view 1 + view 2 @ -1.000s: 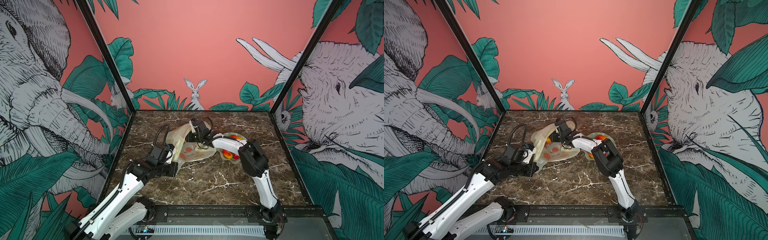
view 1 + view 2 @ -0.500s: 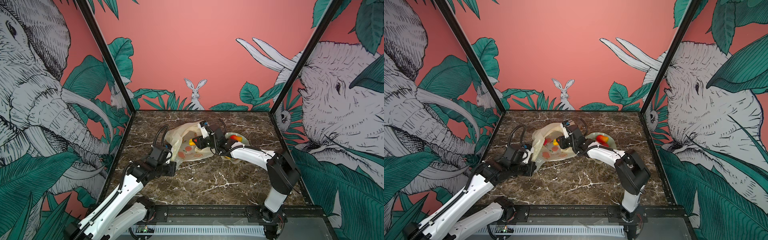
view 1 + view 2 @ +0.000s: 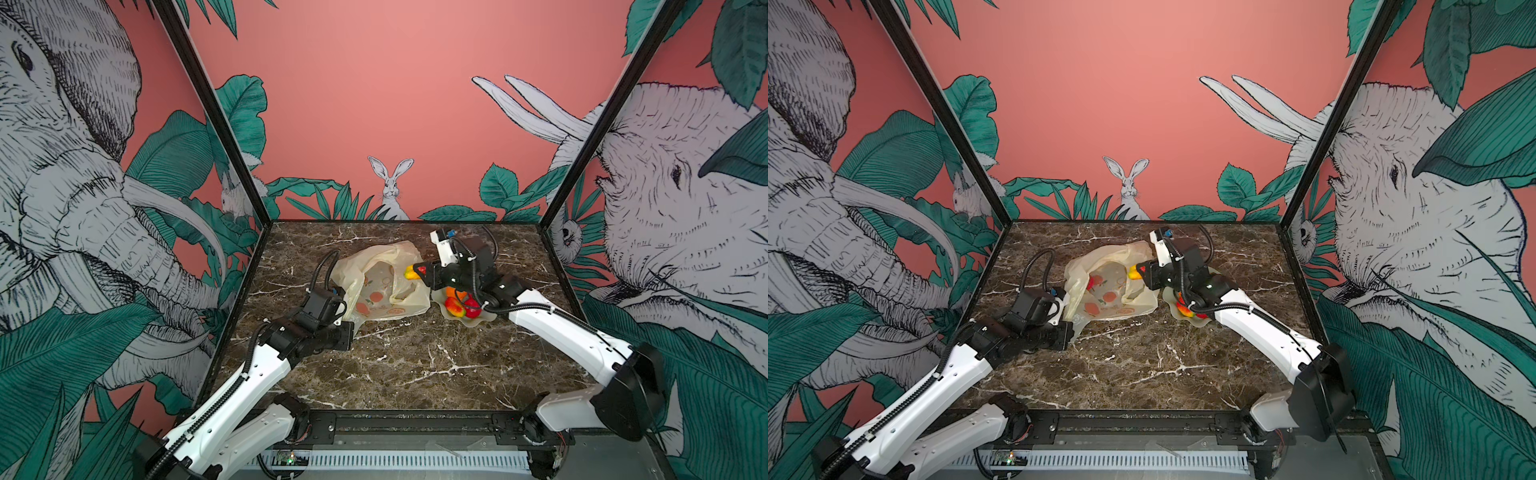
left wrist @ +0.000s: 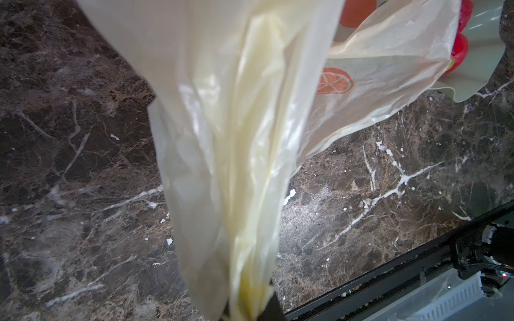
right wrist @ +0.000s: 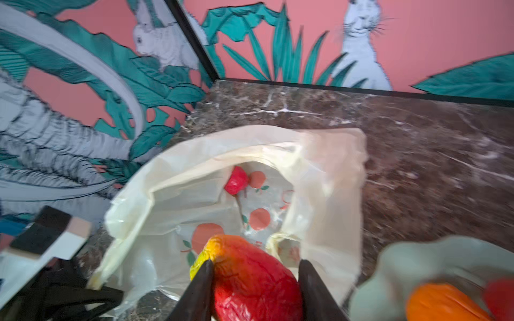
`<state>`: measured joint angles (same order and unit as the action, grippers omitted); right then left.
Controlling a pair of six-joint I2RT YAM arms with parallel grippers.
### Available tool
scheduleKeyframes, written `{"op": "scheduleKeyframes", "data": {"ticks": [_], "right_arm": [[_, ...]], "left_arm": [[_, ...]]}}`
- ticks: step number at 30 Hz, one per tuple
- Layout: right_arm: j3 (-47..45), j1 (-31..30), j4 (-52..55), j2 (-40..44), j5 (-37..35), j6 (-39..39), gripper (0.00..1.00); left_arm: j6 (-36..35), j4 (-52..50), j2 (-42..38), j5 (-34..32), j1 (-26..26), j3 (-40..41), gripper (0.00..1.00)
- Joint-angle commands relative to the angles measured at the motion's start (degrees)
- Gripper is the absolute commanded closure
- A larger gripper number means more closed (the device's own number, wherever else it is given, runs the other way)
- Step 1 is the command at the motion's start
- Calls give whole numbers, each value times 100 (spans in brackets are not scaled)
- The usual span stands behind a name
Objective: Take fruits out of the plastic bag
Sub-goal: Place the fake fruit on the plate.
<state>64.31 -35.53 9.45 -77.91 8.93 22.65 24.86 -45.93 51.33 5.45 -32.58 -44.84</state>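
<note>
We see a red-yellow oval fruit (image 5: 250, 283) gripped between the two dark fingers of the right hand (image 5: 256, 268), which is closed on its sides, with the yellow tip poking out past one finger. In a top view this hand (image 3: 419, 272) holds the fruit off the table (image 3: 415, 365), over the edge of the plastic bag (image 3: 382, 286) on the side nearest the dish (image 3: 488, 319).

The bag lies crumpled on the marble table with its mouth gaping toward the right hand. From the right wrist we see a small red fruit (image 5: 236, 180) left inside it, lying on the printed film well beyond the held fruit.

The left hand (image 3: 348, 331) is clamped on a gathered strip of the bag's near edge. The left wrist view shows the film bunching into its fingers.

The pale green wavy-rimmed dish sits just beside the bag and holds an orange (image 3: 455, 294) and red fruits (image 3: 471, 307).
</note>
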Motion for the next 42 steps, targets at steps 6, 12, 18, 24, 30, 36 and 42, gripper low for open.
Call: {"op": "scheduleKeyframes", "data": {"ticks": [6,12,18,24,30,36,42], "right_arm": [[-784,910,1646,596,-1038,-249,63],[-946,1174,1812,197,-1367,-493,52],[-956,1239,1674,-198,-1719,-724,42],[-785,1259,1814,-509,-1974,-830,35],[-640,1261,1858,-594,-2330,-963,32],[-578,1255,1701,-657,-2287,-1052,32],[-753,1159,1698,-542,-1943,-1074,32]], "left_arm": [[5,188,61,-27,-12,111,100],[-17,275,162,53,-12,83,100],[23,277,81,62,-12,129,100],[37,232,-18,9,-7,155,100],[37,226,-18,9,-10,142,100],[88,251,-51,13,-11,147,100],[120,230,-113,0,-11,184,100]]}}
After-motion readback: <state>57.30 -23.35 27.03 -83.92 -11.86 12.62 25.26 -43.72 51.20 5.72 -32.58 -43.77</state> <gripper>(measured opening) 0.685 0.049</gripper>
